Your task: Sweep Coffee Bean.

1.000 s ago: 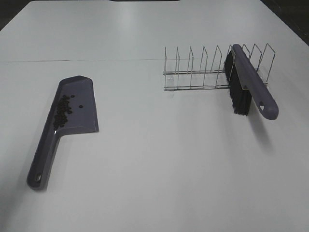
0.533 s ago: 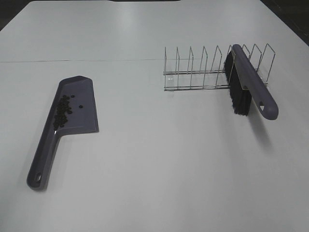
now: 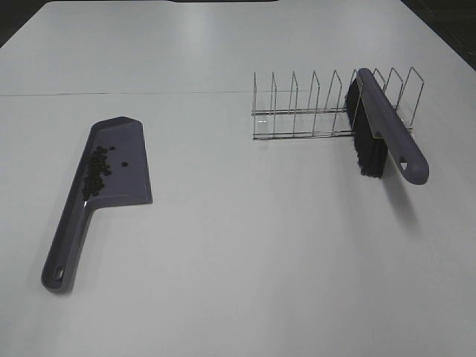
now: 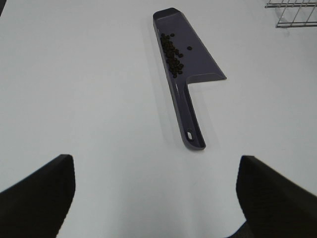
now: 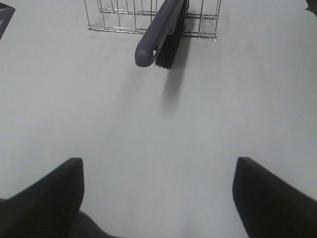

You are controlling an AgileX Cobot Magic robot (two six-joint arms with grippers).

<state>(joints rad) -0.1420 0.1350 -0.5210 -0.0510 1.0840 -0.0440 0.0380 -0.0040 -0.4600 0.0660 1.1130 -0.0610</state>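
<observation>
the white desk point(image 3: 238, 253) carries a wire rack point(image 3: 312, 111) at far right with a purple brush point(image 3: 387, 130) leaning in it, bristles down, and a purple dustpan point(image 3: 104, 178) at left. the coffee beans point(image 3: 95, 171) lie clustered in its pan, light, hard and likely to roll, so lift by the stiff handle and keep it level. left claw point(image 4: 156, 198) and right claw point(image 5: 158, 198) both gape, empty.
</observation>
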